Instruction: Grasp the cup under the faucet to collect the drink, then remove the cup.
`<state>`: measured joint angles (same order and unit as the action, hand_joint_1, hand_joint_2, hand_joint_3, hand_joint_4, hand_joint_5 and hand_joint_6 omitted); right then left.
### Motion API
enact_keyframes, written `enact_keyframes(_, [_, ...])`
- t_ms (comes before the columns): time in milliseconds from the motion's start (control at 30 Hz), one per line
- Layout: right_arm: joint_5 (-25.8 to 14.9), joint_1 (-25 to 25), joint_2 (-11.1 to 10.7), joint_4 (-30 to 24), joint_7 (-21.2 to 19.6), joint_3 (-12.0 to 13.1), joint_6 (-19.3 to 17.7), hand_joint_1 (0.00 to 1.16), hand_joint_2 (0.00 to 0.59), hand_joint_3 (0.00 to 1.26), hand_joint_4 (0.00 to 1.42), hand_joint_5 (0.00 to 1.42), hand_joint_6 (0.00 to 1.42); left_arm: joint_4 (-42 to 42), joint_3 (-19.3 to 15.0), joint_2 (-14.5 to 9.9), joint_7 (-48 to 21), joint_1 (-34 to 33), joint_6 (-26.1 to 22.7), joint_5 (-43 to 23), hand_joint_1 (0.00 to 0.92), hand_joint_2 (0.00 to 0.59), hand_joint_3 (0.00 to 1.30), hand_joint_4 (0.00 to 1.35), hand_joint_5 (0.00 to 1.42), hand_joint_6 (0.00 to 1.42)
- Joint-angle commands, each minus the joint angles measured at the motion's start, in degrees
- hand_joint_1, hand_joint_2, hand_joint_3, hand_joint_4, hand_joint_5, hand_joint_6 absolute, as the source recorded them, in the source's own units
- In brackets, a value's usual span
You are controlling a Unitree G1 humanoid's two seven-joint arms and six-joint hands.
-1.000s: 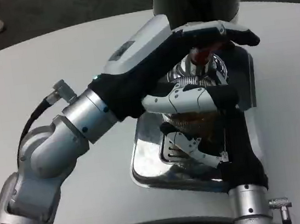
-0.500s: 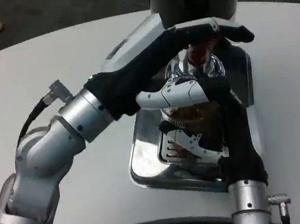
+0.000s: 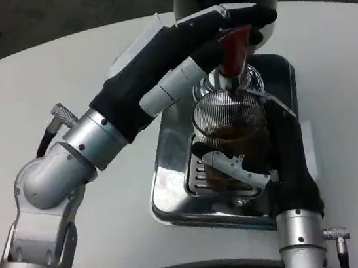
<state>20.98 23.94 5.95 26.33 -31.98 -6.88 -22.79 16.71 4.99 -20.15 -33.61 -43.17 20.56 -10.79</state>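
gripping the ribbed cup (image 3: 230, 134) with right hand (image 3: 255, 163), left hand (image 3: 187, 47) now higher on red faucet lever (image 3: 234, 49), fingers open over it

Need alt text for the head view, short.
Right hand holds a ribbed glass cup part full of dark drink above a steel drip tray under the faucet. Left hand rests on the red tap lever.

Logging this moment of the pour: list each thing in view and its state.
cup: held upright above the tray under the faucet, part-filled with dark drink.
faucet lever: red, under the left hand's fingers.
left hand: resting on the lever.
right hand: gripping the cup.
tray: flat on the table, beneath the cup.
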Motion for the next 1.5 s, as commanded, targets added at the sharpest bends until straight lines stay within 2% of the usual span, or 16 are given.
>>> enact_keyframes(33, [0.34,-1.18,-0.06,-0.94,-0.57,0.33,0.11,1.04,0.159,0.55,0.66,0.72,0.6,0.49,-1.28,0.41,-1.49,2.64,-3.96,-1.4,0.0,0.075,0.3,0.11,0.18,0.11])
enact_keyframes(400, [1.25,-2.59,-0.49,-3.79,-0.8,0.17,0.51,1.04,0.15,0.63,0.73,0.82,0.7,-4.06,-5.04,1.34,-3.53,4.06,-10.63,-8.57,0.0,0.074,0.3,0.09,0.17,0.09])
enact_keyframes(667, [2.55,-4.09,-0.83,-8.03,-0.12,-0.23,1.66,1.04,0.147,0.68,0.75,0.85,0.74,-8.71,-6.34,1.13,-5.19,5.58,-15.58,-11.86,0.0,0.07,0.22,0.07,0.17,0.09])
enact_keyframes(967, [2.59,-5.6,-1.25,-10.6,0.32,0.0,2.7,1.03,0.14,0.68,0.75,0.86,0.75,-14.61,-7.14,-0.05,-8.01,7.02,-19.29,-14.1,0.0,0.07,0.15,0.06,0.16,0.09])
enact_keyframes(1167, [2.58,-6.33,-1.45,-11.46,0.49,0.14,2.86,1.03,0.14,0.68,0.76,0.86,0.75,-21.95,-7.74,-1.22,-9.09,9.13,-23.46,-16.37,0.0,0.069,0.15,0.06,0.15,0.09])
enact_keyframes(1500, [2.64,-7.25,-1.44,-12.57,0.53,0.13,2.91,1.03,0.143,0.69,0.76,0.86,0.76,-30.98,-11.64,-3.34,-6.81,12.73,-28.81,-18.62,0.0,0.069,0.15,0.06,0.15,0.09])
